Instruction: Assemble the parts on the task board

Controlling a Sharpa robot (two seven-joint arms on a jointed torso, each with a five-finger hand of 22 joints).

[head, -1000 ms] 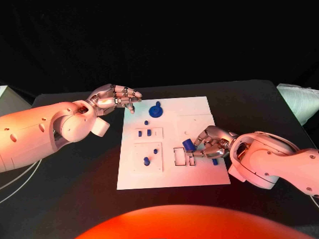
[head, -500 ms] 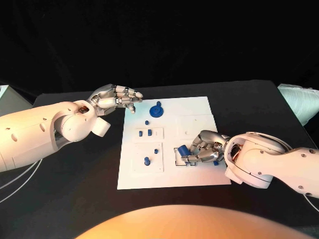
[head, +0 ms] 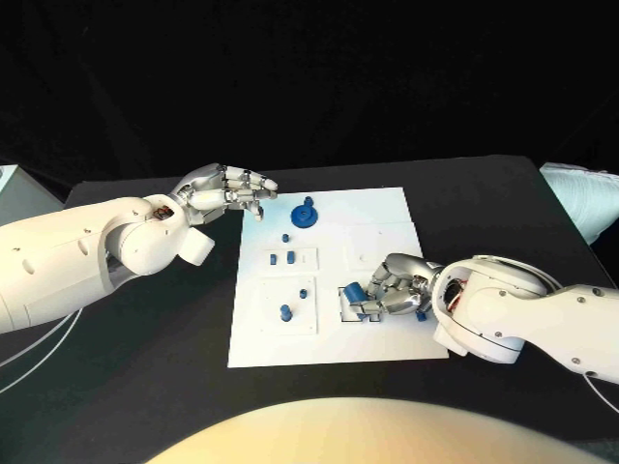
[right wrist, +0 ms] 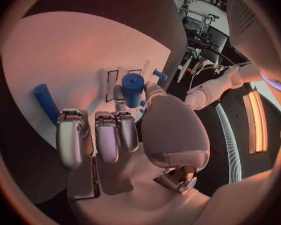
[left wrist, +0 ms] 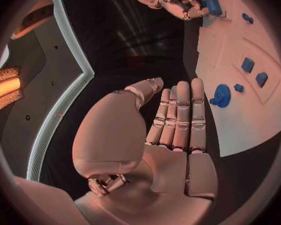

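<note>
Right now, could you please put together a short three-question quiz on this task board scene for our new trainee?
1. True or false: the left hand holds a blue part.
2. Which hand holds the small blue cylindrical part? A) left B) right
3. Fill in: the round blue knob-shaped part sits near the flat white task board's ____ edge, far or near from the robot.

Key: 1 false; 2 B, the right hand; 3 far.

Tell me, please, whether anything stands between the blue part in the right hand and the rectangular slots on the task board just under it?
Nothing visible does. The right hand holds the blue cylindrical part just over the rectangular slots of the task board; the board between them looks bare. Another blue rod lies off to one side, clear of the slots.
</note>
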